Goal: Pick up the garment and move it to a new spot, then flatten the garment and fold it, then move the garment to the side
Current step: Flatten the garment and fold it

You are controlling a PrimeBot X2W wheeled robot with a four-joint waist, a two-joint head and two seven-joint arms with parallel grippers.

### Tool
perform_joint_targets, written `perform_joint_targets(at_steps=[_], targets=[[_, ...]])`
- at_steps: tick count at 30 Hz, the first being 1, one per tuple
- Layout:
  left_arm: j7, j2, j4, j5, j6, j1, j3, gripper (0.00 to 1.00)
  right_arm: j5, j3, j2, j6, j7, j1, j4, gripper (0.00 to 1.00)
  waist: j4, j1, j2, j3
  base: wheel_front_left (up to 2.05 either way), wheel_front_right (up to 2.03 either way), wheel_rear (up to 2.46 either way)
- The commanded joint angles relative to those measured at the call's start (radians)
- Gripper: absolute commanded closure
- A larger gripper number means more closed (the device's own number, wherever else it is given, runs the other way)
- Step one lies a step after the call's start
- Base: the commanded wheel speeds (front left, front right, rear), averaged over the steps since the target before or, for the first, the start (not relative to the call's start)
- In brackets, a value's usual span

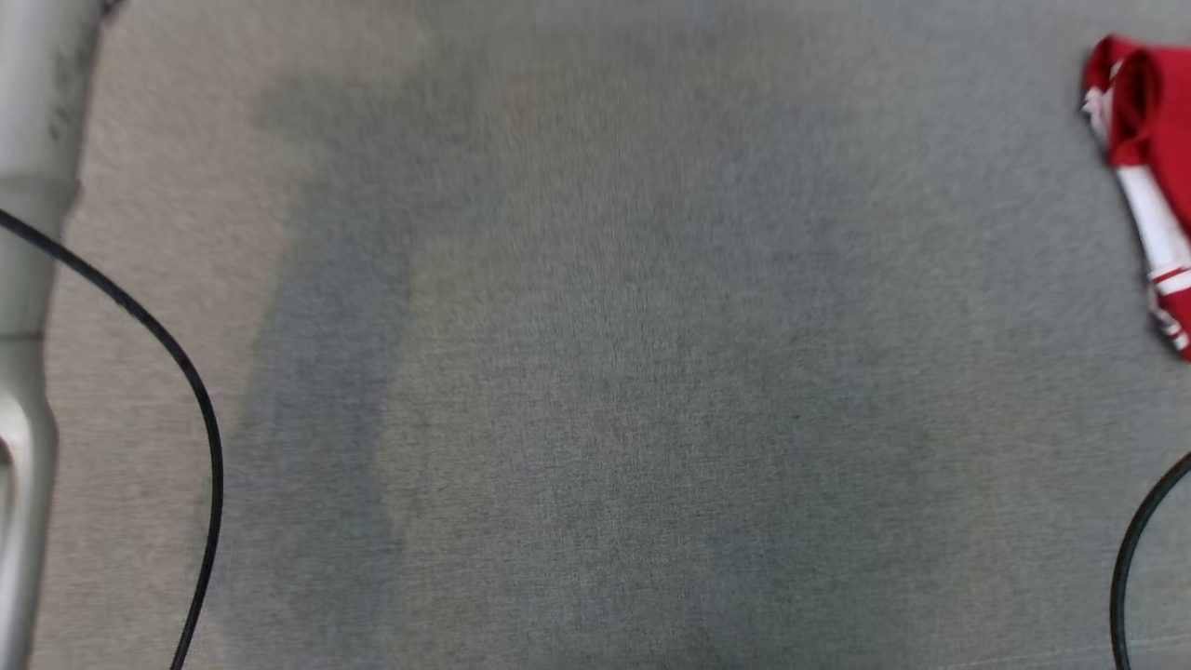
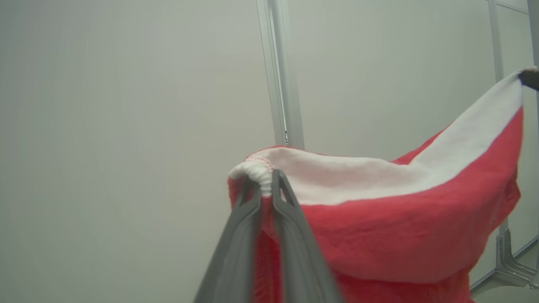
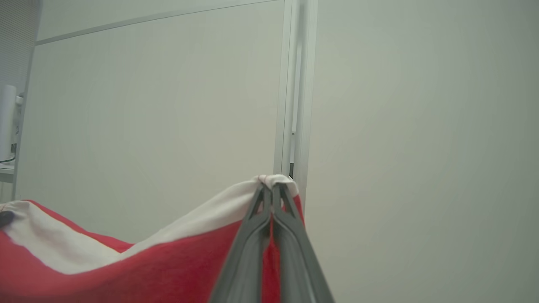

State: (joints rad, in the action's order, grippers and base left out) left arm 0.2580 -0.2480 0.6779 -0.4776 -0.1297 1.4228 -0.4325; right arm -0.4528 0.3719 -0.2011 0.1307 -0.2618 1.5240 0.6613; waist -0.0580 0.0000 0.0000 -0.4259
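Observation:
The garment (image 2: pixel 400 231) is red fleece with a white band along its top edge. It hangs stretched in the air between my two grippers, in front of pale wall panels. My left gripper (image 2: pixel 265 182) is shut on one bunched corner of the white band. My right gripper (image 3: pixel 271 189) is shut on the other corner of the garment (image 3: pixel 147 269). Each wrist view catches the other gripper's dark tip at the far end of the band. In the head view, red and white cloth (image 1: pixel 1149 186) shows at the right edge; I cannot tell whether it hangs or lies there.
A wide grey fabric surface (image 1: pixel 595 372) spreads below in the head view. A pale arm segment (image 1: pixel 28 279) runs down the left edge, with a black cable (image 1: pixel 186 372) looping beside it. Another cable (image 1: pixel 1130 558) curves at the lower right. A metal frame post (image 2: pixel 282 84) stands behind.

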Motion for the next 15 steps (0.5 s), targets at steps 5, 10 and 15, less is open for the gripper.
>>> perform_joint_targets(at_steps=[5, 10, 15], targets=[[0.004, 0.024, -0.098, 0.076, 0.000, 0.060, 0.100, 1.00, 0.140, -0.094, 0.035, 0.000, -0.003, 0.005, -0.077, 1.00, -0.007, 0.0000, 0.0000, -0.249, 0.00, 0.00, 0.00], [0.005, 0.027, -0.131, 0.063, 0.000, -0.004, 0.074, 1.00, 0.141, -0.077, 0.033, 0.001, -0.003, -0.051, -0.094, 1.00, 0.008, 0.0000, 0.0000, -0.271, 0.00, 0.00, 0.00], [0.006, 0.010, -0.207, 0.000, 0.000, -0.132, 0.025, 1.00, 0.107, -0.008, -0.016, 0.000, -0.003, -0.142, -0.122, 1.00, 0.031, 0.0000, 0.0000, -0.258, 0.00, 0.00, 0.00]])
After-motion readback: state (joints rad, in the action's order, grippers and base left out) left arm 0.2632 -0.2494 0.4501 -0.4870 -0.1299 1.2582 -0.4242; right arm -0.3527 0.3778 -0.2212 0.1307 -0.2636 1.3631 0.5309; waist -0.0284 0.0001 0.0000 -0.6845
